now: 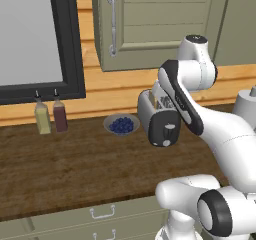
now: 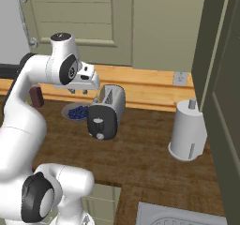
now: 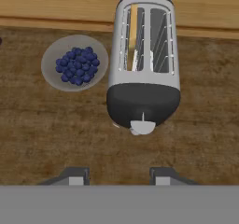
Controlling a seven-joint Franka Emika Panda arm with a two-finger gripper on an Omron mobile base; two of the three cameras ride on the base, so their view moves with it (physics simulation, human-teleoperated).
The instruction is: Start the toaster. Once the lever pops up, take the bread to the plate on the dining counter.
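Hand view looks straight down on the toaster (image 3: 144, 62), which stands on the wooden table (image 3: 56, 134) near the back wall, just beside a bowl of blueberries (image 3: 74, 63). The bread (image 3: 133, 31) sits on edge in one slot, only its tan top rim showing. The lever (image 3: 143, 126) juts from the black end panel, facing the arm. The gripper (image 3: 119, 174) hovers above and short of that panel, jaws partly open, holding nothing. Judgement: the lever is a small stiff tab, best pressed from its top face, not pinched; the toaster looks light enough to skid or tip if pushed sideways. The bread is likely thin, light and crumbly, to be taken by its upper edge.
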